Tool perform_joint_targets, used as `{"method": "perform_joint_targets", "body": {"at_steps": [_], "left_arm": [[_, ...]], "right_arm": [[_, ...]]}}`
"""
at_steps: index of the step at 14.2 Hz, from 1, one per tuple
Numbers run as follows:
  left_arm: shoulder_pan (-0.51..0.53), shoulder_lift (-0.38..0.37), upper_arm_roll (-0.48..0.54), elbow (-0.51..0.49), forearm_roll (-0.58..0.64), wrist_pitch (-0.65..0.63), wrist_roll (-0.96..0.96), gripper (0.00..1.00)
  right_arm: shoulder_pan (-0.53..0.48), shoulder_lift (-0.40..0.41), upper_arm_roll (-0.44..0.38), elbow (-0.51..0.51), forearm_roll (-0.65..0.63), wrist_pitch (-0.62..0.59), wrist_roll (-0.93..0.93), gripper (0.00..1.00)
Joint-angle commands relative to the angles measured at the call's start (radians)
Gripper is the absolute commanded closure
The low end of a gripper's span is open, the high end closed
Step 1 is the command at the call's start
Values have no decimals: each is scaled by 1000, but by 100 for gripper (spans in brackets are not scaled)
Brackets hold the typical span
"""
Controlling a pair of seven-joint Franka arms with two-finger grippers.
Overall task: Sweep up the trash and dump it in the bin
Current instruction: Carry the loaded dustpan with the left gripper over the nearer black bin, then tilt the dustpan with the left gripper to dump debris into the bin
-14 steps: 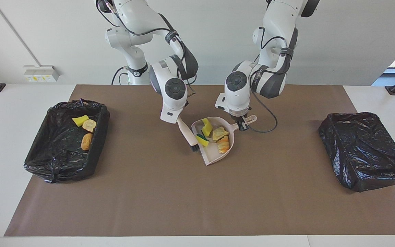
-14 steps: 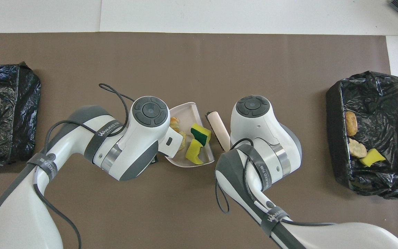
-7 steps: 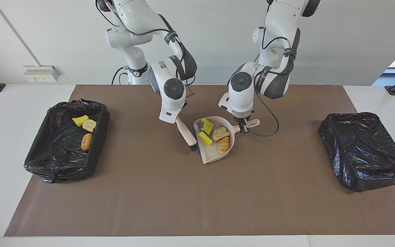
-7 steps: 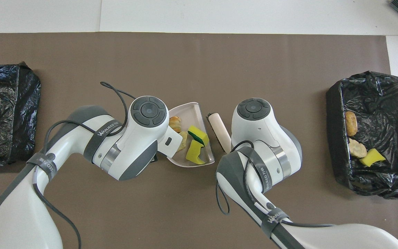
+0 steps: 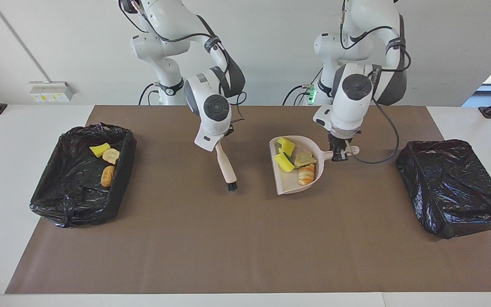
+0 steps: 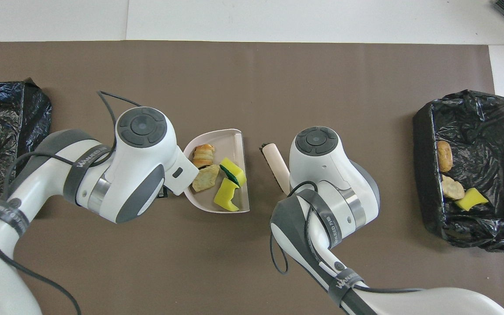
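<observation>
My left pincer pinches the dustpan handle w/ four bits of trash aboard, right pincer pinches the brush, so I'd keep the pan level toward a bin, no tipping till over it.

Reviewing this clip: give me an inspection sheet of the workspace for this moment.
Surface: brown mat over a white table.
Job's things: four trash pieces in the pale pink dustpan; three more in the open bin at the right arm's end.
Clutter: second black-bagged bin at the left arm's end, contents not visible.
Grippers: left gripper shut on the dustpan handle; right gripper shut on the brush, bristles down.
Cables: black cable looping from the left wrist.
Surroundings: wall box, white wall.
</observation>
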Motion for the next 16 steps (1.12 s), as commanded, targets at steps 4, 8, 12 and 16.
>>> {"method": "perform_joint_targets", "body": {"at_steps": [4,8,12,16], "left_arm": [[-6,-63,339,-2,-90,7,263,100],[-4,-47,589,60,-228,-8,444,100],[21,81,723,243,-239,-50,652,100],[52,176,781,340,-204,59,688,100]], "right_arm": [[91,-52,23,5,206,-41,340,100],[189,-73,27,-24,319,-38,380,100],[266,-78,26,-93,340,22,377,100],[271,-72,26,-117,337,69,363,100]]}}
